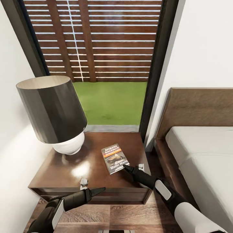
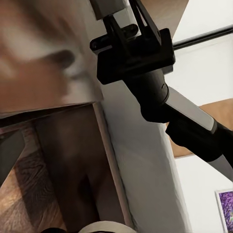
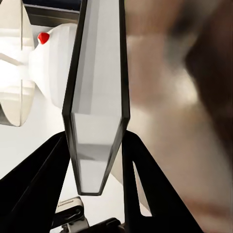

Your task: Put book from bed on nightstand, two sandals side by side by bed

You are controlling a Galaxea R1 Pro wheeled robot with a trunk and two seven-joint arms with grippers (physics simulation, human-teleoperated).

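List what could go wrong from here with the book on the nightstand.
1. The right gripper looks shut on the book; pulling back before opening could drag it off the nightstand.
2. The book lies near the front edge, so a nudge could tip it over.
3. The lamp stands beside it; a wide swing might hit it.

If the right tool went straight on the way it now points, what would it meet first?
Probably the book itself: the right tool already grips its near corner on the nightstand. Beyond it, the lamp, though depth is unclear.
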